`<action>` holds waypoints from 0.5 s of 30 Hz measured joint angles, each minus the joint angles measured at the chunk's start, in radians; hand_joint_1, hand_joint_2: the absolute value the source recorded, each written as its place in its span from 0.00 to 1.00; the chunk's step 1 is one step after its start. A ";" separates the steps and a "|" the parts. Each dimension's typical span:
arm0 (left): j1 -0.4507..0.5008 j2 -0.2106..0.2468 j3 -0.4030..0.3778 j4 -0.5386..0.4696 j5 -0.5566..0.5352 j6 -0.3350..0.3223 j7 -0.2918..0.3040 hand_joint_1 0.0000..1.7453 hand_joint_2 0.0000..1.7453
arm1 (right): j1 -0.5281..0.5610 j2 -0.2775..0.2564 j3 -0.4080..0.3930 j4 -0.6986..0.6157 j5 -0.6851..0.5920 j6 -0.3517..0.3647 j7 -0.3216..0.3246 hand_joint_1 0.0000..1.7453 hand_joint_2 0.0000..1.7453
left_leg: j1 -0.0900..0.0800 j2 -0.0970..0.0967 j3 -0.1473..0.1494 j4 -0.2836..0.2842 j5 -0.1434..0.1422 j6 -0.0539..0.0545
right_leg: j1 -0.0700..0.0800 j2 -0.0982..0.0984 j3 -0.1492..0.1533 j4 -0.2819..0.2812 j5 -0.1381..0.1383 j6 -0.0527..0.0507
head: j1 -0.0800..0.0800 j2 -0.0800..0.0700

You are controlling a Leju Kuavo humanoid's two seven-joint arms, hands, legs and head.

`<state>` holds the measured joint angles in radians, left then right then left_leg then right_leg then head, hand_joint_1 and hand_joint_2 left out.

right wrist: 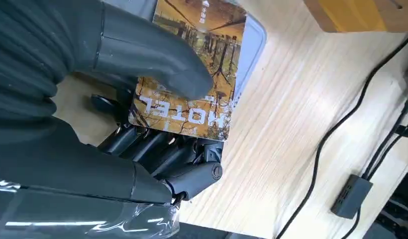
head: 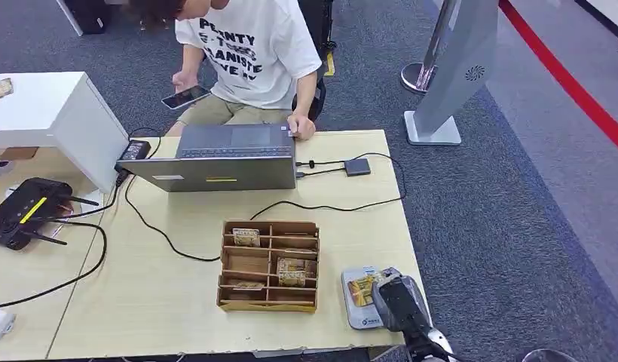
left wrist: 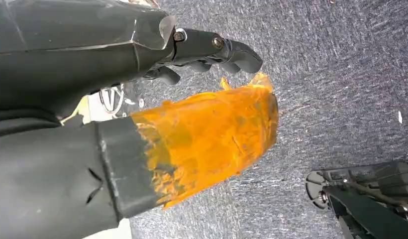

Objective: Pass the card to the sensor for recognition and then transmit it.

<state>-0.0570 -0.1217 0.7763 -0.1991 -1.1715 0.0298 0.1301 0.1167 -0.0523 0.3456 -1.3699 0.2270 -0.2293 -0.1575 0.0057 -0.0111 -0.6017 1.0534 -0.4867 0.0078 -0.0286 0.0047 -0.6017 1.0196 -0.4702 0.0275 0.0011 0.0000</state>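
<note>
A yellow-brown hotel card (right wrist: 212, 50) is pinched in my right hand (right wrist: 117, 124), the thumb pressing on its face and the fingers (right wrist: 192, 174) under it. The card lies over the grey sensor pad (right wrist: 254, 45). From the head view, the sensor pad (head: 355, 313) sits at the table's front right corner, with the card (head: 360, 288) on it and my right hand (head: 400, 302) beside it. My left hand (left wrist: 192, 134) hangs over grey carpet and holds nothing; its thumb is wrapped in orange tape.
A cardboard organizer (head: 268, 265) holding more cards stands left of the sensor. Behind it are a laptop (head: 223, 157), black cables and a small adapter (head: 357, 167). A seated person (head: 246, 53) holds a phone at the far edge. A black router (head: 23, 211) lies far left.
</note>
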 joint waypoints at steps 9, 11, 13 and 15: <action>0.000 0.000 0.006 0.000 -0.004 0.000 0.000 0.00 0.00 | -0.004 -0.004 0.015 0.006 0.030 -0.013 0.011 1.00 1.00 | 0.000 0.000 0.001 0.000 0.000 0.000 | 0.000 0.000 0.000 0.000 0.000 0.000 | 0.000 0.000; 0.000 0.000 0.006 0.000 -0.005 0.000 0.000 0.00 0.00 | -0.006 -0.005 0.019 0.007 0.036 -0.016 0.014 1.00 1.00 | 0.000 0.000 0.001 0.000 0.000 0.000 | 0.000 0.000 0.000 0.000 0.000 0.000 | 0.000 0.000; 0.000 0.000 0.006 0.000 -0.005 0.000 0.000 0.00 0.00 | -0.006 -0.006 0.022 0.008 0.039 -0.016 0.018 1.00 1.00 | 0.000 0.000 0.001 0.000 0.000 0.000 | 0.000 0.000 0.001 0.000 0.000 0.000 | 0.000 0.000; 0.000 0.000 0.006 0.000 -0.006 0.000 0.000 0.00 0.00 | -0.007 -0.006 0.024 0.008 0.039 -0.017 0.019 1.00 1.00 | 0.000 0.000 0.001 0.000 0.000 0.000 | 0.000 0.000 0.001 0.000 0.000 0.000 | 0.000 0.000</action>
<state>-0.0571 -0.1217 0.7828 -0.1991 -1.1772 0.0298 0.1301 0.1096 -0.0584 0.3697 -1.3619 0.2663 -0.2461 -0.1389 0.0058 -0.0111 -0.6008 1.0534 -0.4867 0.0078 -0.0285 0.0049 -0.6010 1.0196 -0.4702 0.0275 0.0011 0.0000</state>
